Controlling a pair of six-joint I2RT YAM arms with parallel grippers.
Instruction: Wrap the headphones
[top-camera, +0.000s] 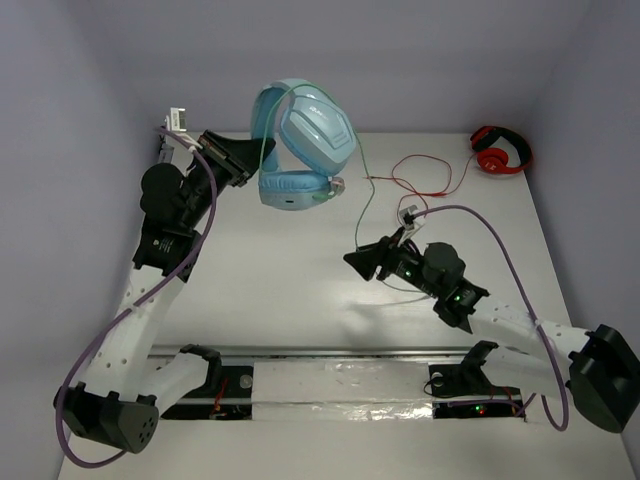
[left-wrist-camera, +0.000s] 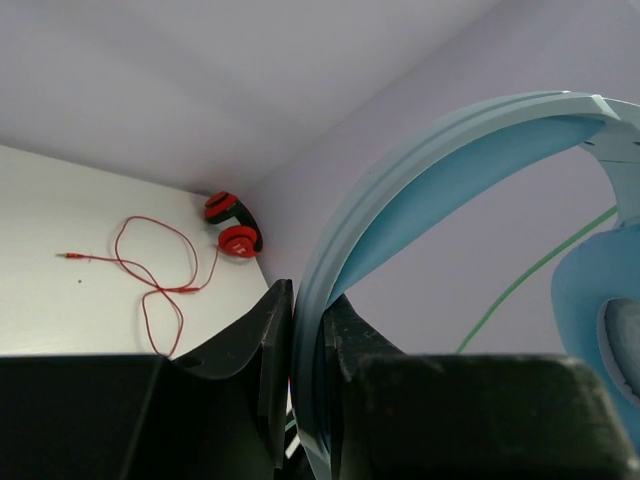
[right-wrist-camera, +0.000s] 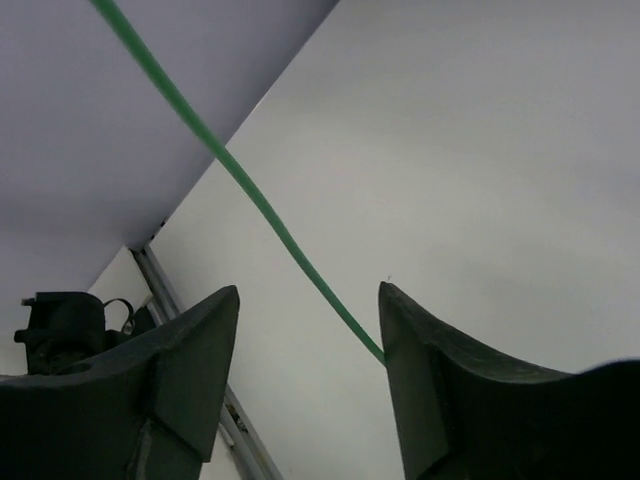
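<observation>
The light blue headphones hang in the air at the back middle, held by the headband. My left gripper is shut on the headband. The thin green cable runs from the cups down toward the right arm. My right gripper is open, low over the table right of centre. In the right wrist view the green cable passes between its fingers and touches the inner face of the right finger; the jaws stand wide apart.
Small red headphones lie at the back right corner, their red cable looped over the table toward the middle; both also show in the left wrist view. Walls close the back and sides.
</observation>
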